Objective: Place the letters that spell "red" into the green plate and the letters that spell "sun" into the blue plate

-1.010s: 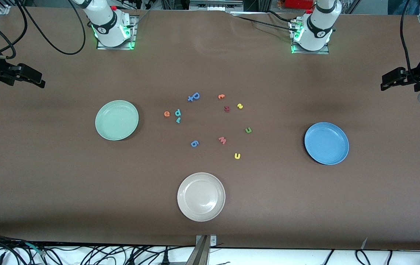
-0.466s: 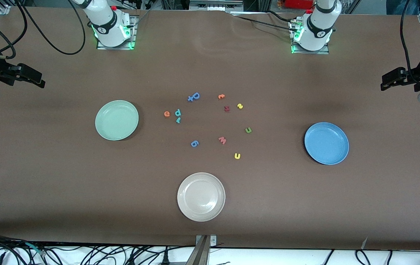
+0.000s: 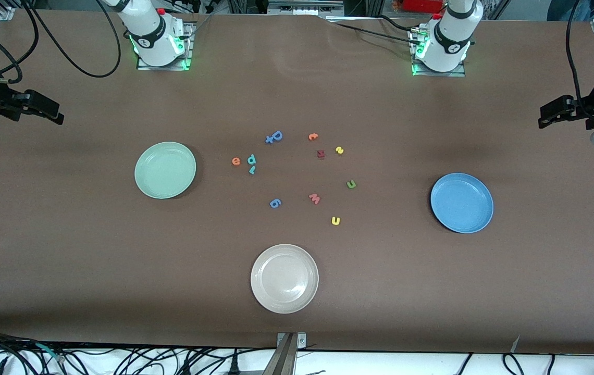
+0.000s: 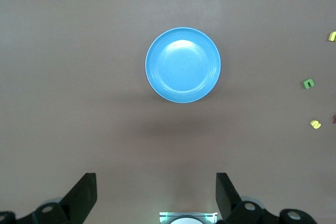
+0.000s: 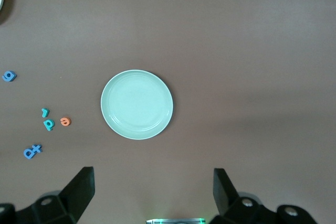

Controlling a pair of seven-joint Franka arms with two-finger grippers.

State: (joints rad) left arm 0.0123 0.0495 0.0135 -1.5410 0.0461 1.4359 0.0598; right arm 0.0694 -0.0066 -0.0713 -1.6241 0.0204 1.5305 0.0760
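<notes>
Left gripper (image 4: 153,195) is hanging open, empty, high over the round mid-blue blue plate (image 4: 183,65); right gripper (image 5: 152,192) is hanging open, empty, over the pale mint green plate (image 5: 137,104). In the front view, orange e (image 3: 236,161), teal d (image 3: 251,159) and r (image 3: 251,170) are lying at 3 o'clock of the green plate. Yellow s (image 3: 339,150), olive n (image 3: 351,184) and yellow u (image 3: 335,221) are sitting around 9 o'clock of the blue plate.

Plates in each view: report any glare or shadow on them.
Front view: the round cream-white plastic plate carries a pale sheen, and the round pale mint-green plastic plate casts a thin dark shadow toward the letters. Left wrist view: the round mid-blue plastic plate shows a bright highlight. Right wrist view: the mint-green plate looks evenly lit.
</notes>
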